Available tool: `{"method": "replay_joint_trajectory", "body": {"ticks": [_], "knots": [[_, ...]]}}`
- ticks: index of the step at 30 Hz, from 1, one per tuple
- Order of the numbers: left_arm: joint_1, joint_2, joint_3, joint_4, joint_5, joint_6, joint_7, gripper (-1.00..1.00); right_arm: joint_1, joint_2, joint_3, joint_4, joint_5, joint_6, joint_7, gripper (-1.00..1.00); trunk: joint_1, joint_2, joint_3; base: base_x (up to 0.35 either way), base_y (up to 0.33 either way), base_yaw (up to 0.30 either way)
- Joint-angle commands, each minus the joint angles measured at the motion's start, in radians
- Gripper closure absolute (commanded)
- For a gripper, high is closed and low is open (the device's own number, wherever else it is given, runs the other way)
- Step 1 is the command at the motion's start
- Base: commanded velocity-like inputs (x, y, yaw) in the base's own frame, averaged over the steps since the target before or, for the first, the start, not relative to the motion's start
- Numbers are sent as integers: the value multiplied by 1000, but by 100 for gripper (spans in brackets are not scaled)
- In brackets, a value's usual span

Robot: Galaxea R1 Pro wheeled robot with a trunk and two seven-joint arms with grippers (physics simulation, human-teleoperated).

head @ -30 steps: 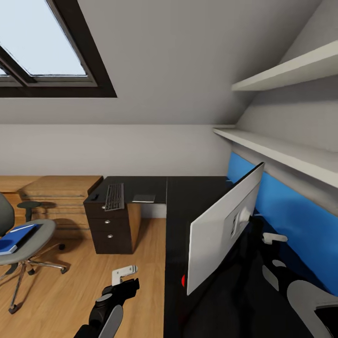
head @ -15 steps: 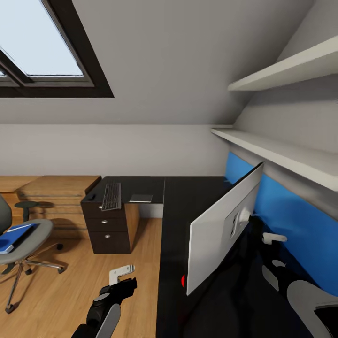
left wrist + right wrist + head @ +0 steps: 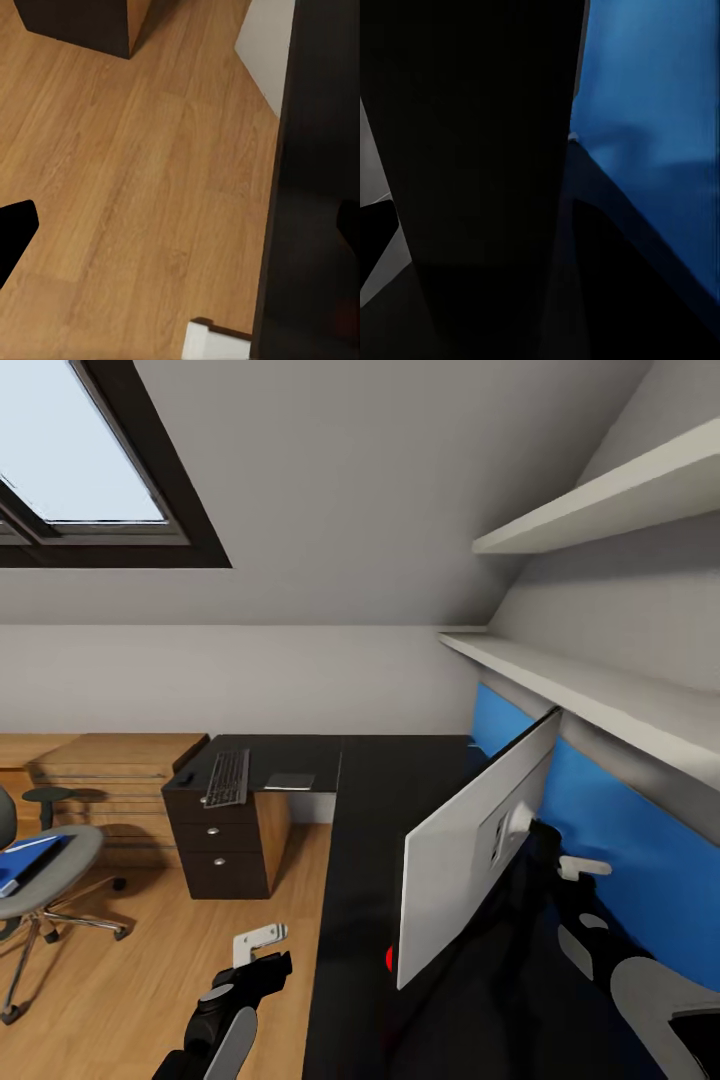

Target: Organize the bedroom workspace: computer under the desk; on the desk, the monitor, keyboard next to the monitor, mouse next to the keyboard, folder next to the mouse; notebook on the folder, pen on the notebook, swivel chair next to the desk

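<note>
The right gripper (image 3: 560, 860) is behind the monitor (image 3: 470, 850), seemingly holding it; the left gripper (image 3: 262, 945) grip is unclear.

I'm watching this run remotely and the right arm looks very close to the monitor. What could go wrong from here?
1. The monitor stands tilted with the right gripper behind it; it may tip off the desk.
2. The keyboard lies at the desk's near edge; a careless reach could push it off.
3. The folder sits at the swivel chair seat's edge and might slide if the chair rolls.
</note>
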Motion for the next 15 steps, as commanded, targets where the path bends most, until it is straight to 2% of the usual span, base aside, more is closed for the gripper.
{"method": "replay_joint_trajectory", "body": {"ticks": [1,13,15], "knots": [[-1,0,-1,-1,10,2,10,-100,-1,-1,23,0,-10,-3,-5,100,0,-1,-1,0,-115,0],[-1,0,0,-1,10,2,10,-100,-1,-1,23,0,-10,-3,-5,100,0,-1,-1,27,-17,0],[-1,0,0,-1,10,2,13,-100,-1,-1,23,-1,-10,-3,-5,100,0,-1,-1,41,-159,0]]}}
